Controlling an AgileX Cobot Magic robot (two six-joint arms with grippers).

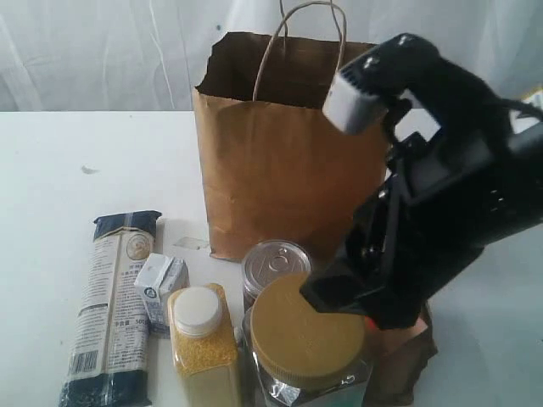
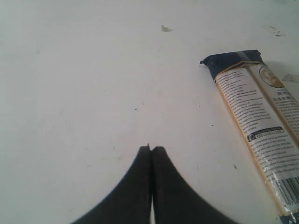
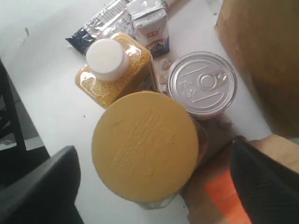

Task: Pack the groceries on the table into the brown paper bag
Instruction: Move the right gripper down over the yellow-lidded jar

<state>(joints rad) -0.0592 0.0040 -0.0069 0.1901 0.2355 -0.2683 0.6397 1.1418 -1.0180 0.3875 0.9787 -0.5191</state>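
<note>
Table (image 1: 85, 153): white. All six groceries are out on it, none packed yet.

Brown paper bag (image 1: 280, 161): upright, centre-far, mouth open. The handle loops stand up over the opening, so they could snag on the way in.

Right gripper (image 3: 154, 179): fingers spread wide and holding nothing, one on each side of the large gold-lidded jar (image 1: 307, 331). It reads as lining up a grab on that jar. I can't tell from these views how high the pads sit above the lid.

How to do it well:
- The jar sits near-centre and is tightly hemmed in. The silver-topped tin (image 1: 273, 263) is just beyond it on the far side, touching or nearly so. The yellow-grain jar (image 1: 202, 339) is just to its left.
- The brown pouch with orange label (image 1: 407, 348) lies on its right, under the right-hand finger. Drop that finger between jar and pouch, not onto the pouch.
- Centre on the lid, then descend until the pads are past the lid rim before closing. The jar looks heavy, and a grip on the lid alone may slip.
- Lift straight up clear of the neighbours, then carry it far over the bag mouth.

Long dark-blue pasta packet (image 1: 114, 305): flat at near-left, with the small white carton (image 1: 161, 288) touching its right edge. Both are out of the way.

Left gripper (image 2: 152, 150): fingers pressed together and empty, over bare table left of the pasta packet.
</note>
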